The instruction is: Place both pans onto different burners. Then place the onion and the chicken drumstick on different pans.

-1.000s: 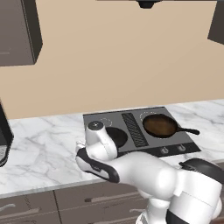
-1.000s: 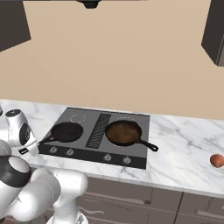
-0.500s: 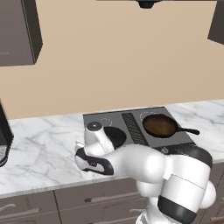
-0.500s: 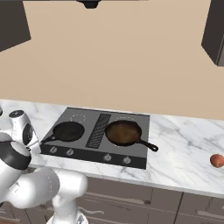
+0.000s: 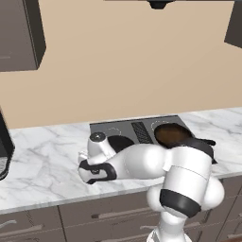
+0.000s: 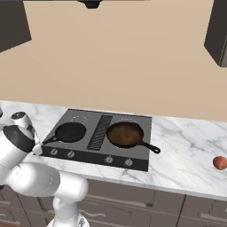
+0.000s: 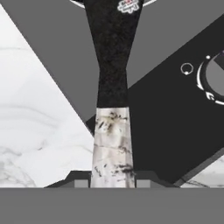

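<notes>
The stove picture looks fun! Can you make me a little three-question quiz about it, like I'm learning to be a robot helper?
1. True or false: the brown pan sits on the cooktop, on the right of the ribbed vent in the right base view.
2. What is the tool shut on? A) the silvery handle end of the black pan B) a knob C) the onion
3. Fill in: the round reddish thing lies on the marble ____, far right of the cooktop.

Key: 1 true; 2 A; 3 counter
</notes>
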Tool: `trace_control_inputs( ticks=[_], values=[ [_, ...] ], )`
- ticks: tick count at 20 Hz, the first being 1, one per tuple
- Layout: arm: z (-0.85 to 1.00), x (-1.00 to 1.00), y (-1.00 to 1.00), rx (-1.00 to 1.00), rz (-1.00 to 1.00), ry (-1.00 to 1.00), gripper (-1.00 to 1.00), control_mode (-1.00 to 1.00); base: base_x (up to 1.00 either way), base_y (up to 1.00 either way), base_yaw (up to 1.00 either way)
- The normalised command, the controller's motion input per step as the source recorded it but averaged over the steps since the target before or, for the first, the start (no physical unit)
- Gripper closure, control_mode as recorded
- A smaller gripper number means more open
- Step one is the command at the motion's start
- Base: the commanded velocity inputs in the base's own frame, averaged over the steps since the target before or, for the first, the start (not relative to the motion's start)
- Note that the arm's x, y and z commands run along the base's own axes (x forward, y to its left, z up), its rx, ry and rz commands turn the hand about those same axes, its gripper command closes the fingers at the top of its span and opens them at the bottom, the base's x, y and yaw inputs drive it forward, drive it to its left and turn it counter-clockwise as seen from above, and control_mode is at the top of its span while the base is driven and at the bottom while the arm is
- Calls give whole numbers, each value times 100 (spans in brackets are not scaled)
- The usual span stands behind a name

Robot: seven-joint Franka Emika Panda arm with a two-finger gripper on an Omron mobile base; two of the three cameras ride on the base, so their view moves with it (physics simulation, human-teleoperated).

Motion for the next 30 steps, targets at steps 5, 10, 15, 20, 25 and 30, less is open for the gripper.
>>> trace_control_inputs(
  ticks=[5, 10, 15, 20, 25, 30],
  values=[
    [-5, 0, 0, 0, 0, 3, -100, -100, 0, 0, 0],
    [0, 0, 0, 0, 0, 0, -100, -100, 0, 0, 0],
    [17, 0, -15, 0, 0, 0, -100, -100, 0, 0, 0],
    [45, 0, -42, 0, 3, 0, -100, -100, 0, 0, 0],
    [34, 0, -65, 0, 10, -1, -100, -100, 0, 0, 0],
    [36, -5, -79, 0, 15, -4, -100, -100, 0, 0, 0]
  ],
)
